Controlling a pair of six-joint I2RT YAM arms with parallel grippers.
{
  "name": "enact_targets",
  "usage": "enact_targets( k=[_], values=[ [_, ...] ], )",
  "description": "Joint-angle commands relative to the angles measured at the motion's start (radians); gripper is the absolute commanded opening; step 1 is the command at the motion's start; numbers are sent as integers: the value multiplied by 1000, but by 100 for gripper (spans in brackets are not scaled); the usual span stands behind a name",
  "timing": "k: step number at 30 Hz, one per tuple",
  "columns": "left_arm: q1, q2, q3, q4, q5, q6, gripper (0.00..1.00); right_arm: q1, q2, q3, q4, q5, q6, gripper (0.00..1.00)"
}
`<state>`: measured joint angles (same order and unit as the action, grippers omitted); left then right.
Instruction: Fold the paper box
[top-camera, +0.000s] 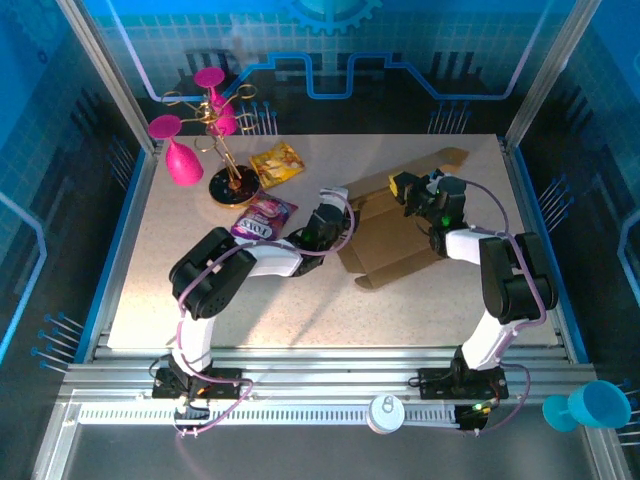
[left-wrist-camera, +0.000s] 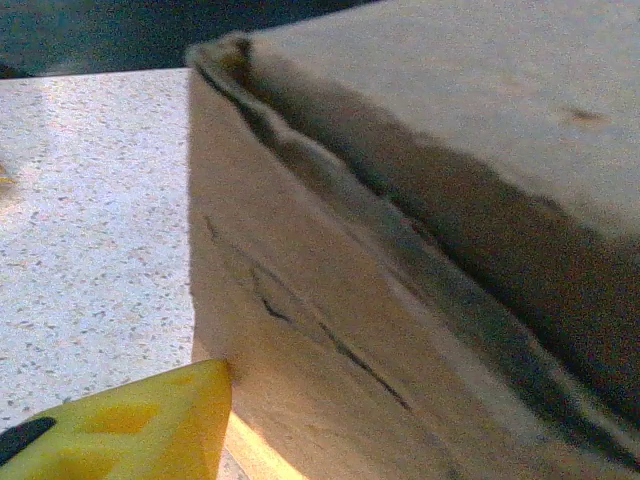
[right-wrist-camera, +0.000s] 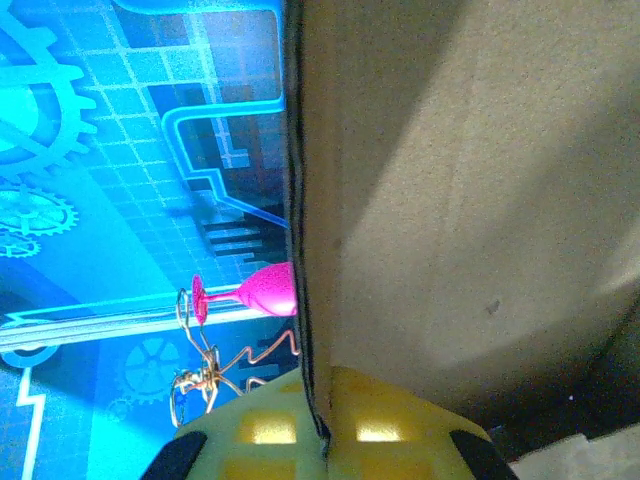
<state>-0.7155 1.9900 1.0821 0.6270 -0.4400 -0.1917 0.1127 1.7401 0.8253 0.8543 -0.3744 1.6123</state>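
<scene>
Speckled beige counter (top-camera: 300, 310) sits inside a metal frame, with blue patterned walls beyond it. A strip along its near edge is bare, as is a strip along the left edge, so the open room lies mostly toward the arm bases. Clutter gathers at the far left corner. A wire stand (top-camera: 228, 150) hung with pink goblets (top-camera: 183, 160) is there, with a yellow snack packet (top-camera: 277, 163) just beside its base and a purple packet (top-camera: 263, 215) a little nearer. The purple packet lies close beside the left arm (top-camera: 215, 275) at its wrist, so room is tight there.

The paper box (top-camera: 395, 245) lies right of the counter's middle, partly unfolded, with one long flap reaching toward the far right corner. It lies clear of the right edge.

The left jaws are at the box's left side. In the left wrist view one yellow finger (left-wrist-camera: 150, 425) meets the foot of an upright cardboard wall (the other finger is out of sight, so I cannot tell whether they grip or stand apart). The right jaws are at the box's far side, closed on a cardboard panel whose thin edge runs between the yellow fingers (right-wrist-camera: 390, 430).
</scene>
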Motion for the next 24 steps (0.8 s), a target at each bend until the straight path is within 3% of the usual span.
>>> enact_targets(
  k=[1,6,9,16,24],
  values=[
    [3,37,25,63,-73,-23,46,25,22,24,-26,-40,14,0],
    [10,66,63,37,-126,-37,30,37,28,42,-46,-32,11,0],
    [19,78,84,26,-133,-62,26,48,37,49,-58,-31,5,0],
    [39,65,103,-1,-120,-146,41,62,54,37,-78,-16,-69,0],
    [68,56,96,1,-82,-176,41,79,118,2,71,40,-79,0]
  ],
)
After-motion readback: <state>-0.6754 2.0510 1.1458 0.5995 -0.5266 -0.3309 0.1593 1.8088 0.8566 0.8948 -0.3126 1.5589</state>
